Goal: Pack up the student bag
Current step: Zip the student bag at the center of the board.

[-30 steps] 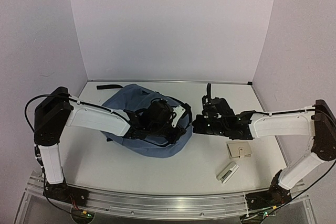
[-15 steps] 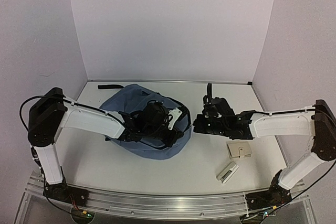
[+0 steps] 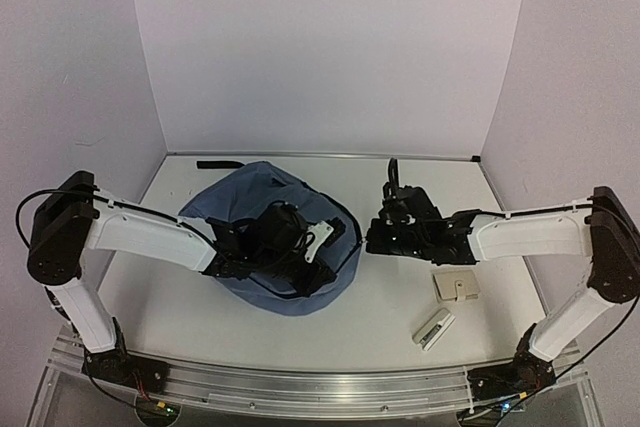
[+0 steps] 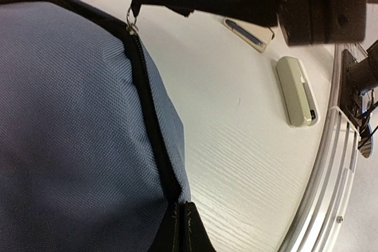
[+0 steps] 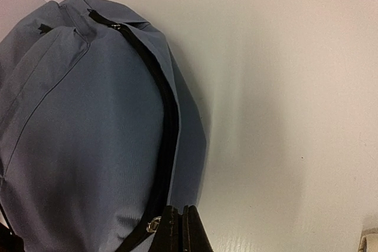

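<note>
**A:** Where is the bag, and what are the arms doing with it?

**B:** A large dusty-blue fabric student bag (image 3: 240,202) lies slumped on the white table (image 3: 380,317), left of centre. A black zipper track (image 5: 165,116) curves along its right-hand edge. The two arms reach in to that edge from opposite sides.

**A:** Are the fingers closed?

**B:** Yes, both pairs are together. The left gripper (image 4: 182,228) pinches the student bag's rim on the near side, just where the zipper track runs in between its fingers. The right gripper (image 5: 182,228) meets the track farther from the arm bases, with the small metal zipper pull (image 4: 132,18) at its fingertips. It appears to be clamped on the pull's tab, though the fingers hide the tab itself.

**A:** Why hold it in two places?

**B:** My reading is that the right grip anchors the pull while the left draws the fabric along and holds the track taut. That would let the track run through the slider without the soft bag bunching.

**A:** Where does the bag sit relative to each set of fingers?

**B:** In the left wrist view its blue bulk fills the space left of the fingers, with bare table on the right. The right wrist view shows the same: bag to the left, table to the right, and the fingers at the seam between.
</note>
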`<action>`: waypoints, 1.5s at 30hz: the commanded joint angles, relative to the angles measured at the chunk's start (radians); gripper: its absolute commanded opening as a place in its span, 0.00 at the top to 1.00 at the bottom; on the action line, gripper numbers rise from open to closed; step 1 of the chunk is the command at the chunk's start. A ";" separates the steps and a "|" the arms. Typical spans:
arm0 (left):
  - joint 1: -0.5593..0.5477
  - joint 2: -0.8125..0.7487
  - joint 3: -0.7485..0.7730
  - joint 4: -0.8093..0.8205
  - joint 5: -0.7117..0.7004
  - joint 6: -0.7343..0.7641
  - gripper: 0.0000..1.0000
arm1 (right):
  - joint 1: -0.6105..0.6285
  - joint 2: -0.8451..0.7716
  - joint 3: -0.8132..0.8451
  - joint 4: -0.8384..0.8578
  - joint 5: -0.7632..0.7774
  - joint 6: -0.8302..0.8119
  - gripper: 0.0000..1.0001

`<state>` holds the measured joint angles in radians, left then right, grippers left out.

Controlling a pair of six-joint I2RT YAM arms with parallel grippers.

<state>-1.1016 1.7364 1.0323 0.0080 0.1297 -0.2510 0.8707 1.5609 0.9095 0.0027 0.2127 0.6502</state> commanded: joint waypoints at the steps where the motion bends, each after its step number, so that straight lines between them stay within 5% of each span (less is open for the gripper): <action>1: -0.042 -0.069 -0.065 -0.192 0.086 -0.041 1.00 | -0.026 0.035 0.069 0.077 0.115 -0.023 1.00; 25: -0.055 -0.388 -0.266 -0.369 0.126 -0.214 0.99 | -0.033 0.272 0.266 0.191 -0.083 -0.095 1.00; 35: -0.053 -0.317 -0.060 -0.276 -0.078 -0.183 0.39 | -0.030 0.220 0.206 0.200 -0.171 -0.117 1.00; 45: -0.055 -0.136 0.054 -0.123 -0.194 -0.063 0.21 | -0.031 0.210 0.195 0.201 -0.149 -0.092 1.00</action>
<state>-1.1530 1.5345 1.0231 -0.1841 -0.0017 -0.3741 0.8467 1.8229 1.1099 0.1590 0.0452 0.5499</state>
